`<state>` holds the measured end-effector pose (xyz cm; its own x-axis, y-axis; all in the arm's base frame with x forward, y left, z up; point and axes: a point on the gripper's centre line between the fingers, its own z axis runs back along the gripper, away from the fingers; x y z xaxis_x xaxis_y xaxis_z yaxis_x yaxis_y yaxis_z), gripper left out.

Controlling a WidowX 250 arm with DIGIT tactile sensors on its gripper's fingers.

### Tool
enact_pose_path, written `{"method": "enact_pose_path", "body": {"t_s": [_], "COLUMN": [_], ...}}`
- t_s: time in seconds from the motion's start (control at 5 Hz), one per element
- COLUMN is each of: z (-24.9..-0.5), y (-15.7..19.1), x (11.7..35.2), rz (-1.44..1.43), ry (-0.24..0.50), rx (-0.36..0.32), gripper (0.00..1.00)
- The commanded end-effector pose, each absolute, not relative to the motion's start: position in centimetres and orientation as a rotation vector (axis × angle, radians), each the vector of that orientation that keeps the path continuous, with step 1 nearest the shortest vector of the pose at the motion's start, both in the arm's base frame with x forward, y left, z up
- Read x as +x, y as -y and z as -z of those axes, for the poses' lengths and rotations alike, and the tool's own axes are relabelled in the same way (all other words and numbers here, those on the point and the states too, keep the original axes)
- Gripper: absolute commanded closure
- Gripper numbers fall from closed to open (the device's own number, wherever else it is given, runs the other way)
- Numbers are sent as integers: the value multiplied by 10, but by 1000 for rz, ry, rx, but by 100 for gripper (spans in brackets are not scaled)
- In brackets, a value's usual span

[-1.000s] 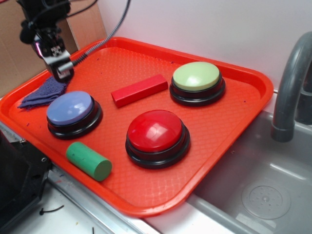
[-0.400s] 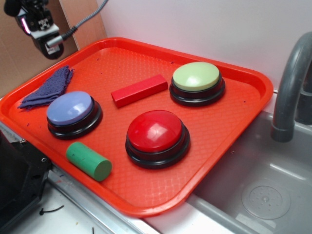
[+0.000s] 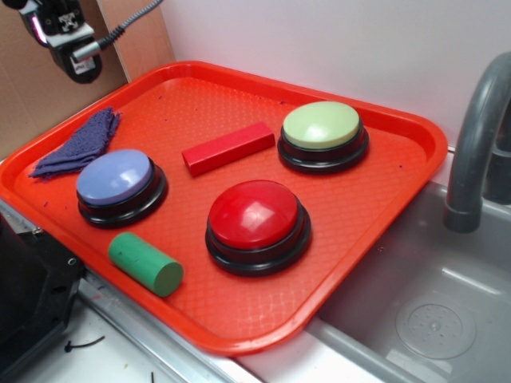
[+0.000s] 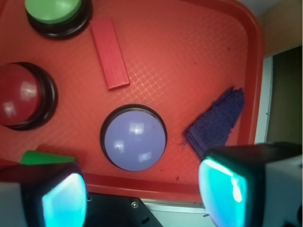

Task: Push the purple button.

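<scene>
- Hovering high above the orange plastic tray, my gripper has risen off the dark purple rag; its jaws are spread, empty.
- The periwinkle dome button on a black base sits unpressed just beside the rag, so I judge a descent remains.

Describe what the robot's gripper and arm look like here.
The gripper has black blocky fingers with pads that glow cyan in the wrist view. In the exterior view it is a black assembly with a small white plate bearing dark markings, a pink glint, and a grey braided cable running up to the right.
</scene>
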<state>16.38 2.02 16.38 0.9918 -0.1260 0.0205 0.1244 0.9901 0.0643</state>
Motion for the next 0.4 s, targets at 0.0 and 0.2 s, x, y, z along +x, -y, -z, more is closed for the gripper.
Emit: {"method": "enact_pose_path", "body": {"t_s": [0.0,0.2], "z": [-195,-205], "y": [-26,-32], "x": [171,165], "rz": [86,58], "ry": [122,163], "rx": [16,13], "gripper": [0,0]}}
